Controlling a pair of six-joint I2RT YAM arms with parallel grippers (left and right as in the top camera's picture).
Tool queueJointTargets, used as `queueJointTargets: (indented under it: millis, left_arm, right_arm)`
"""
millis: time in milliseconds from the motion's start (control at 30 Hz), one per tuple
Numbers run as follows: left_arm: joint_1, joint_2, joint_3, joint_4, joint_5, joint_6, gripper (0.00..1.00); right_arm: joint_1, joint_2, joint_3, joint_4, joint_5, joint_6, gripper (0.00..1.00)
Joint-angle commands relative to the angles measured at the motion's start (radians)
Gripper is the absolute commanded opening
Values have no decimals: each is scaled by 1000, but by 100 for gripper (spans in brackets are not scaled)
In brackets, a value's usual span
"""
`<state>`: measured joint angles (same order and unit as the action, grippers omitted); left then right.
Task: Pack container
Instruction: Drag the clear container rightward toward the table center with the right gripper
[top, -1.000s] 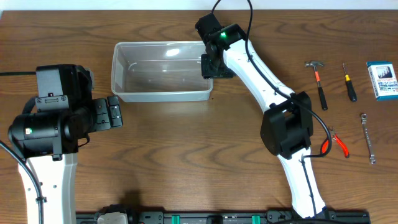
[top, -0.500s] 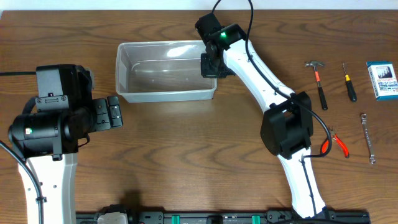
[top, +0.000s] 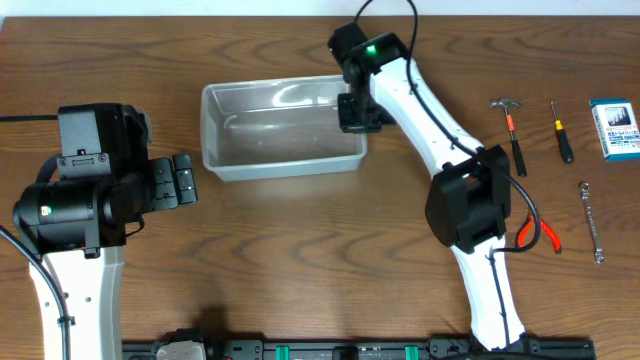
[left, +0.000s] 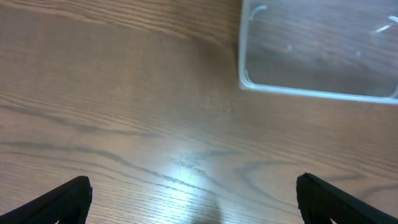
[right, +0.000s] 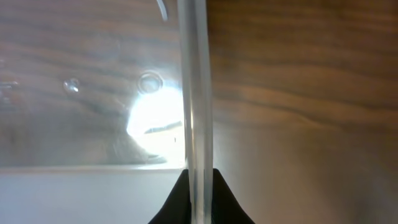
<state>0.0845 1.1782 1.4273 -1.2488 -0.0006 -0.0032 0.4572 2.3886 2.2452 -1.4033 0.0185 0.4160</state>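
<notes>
On my overhead feed the container sits on the table toward 12 o'clock. My right gripper is clenched on the rim at the container's 3 o'clock end, and its wrist view shows the dark fingers pinching that clear wall. My left gripper hangs released, jaws spread wide, at the container's 8 o'clock, apart from it. A hammer and a screwdriver lie well off at 3 o'clock.

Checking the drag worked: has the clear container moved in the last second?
Yes. The container has slid right, toward the hammer, its rim pinched by the right gripper.
</notes>
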Motion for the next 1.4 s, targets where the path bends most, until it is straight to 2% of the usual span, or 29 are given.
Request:
queueJointTargets:
  millis: [0,233,533,800,1067,1233,1367]
  left_arm:
    - [5,6,3,-1,-8,-10,98]
    - [5,6,3,-1,-8,-10,98]
    - [5,6,3,-1,-8,-10,98]
    - [5,6,3,-6,-8,-10,98]
    - [5,6,3,-11,-8,-10,98]
    - [5,6,3,-7,-8,-10,98]
    - [5,6,3,-5,-8,-10,98]
  right_arm:
    - [-48,-18,-7,-66,30,-82,2]
    - [-136,-23,-7,-187,37,-153,2]
    - [-230,-23,-7,-287,90,-175,2]
    - [-244,-81,-37,-296,82,-195,2]
    - [-253,-284,-293,-288,85,-197,2]
    - [-277,-431,-506,-135,85,-198,3]
    - [-287,-470,-599,-51,72,-216,8]
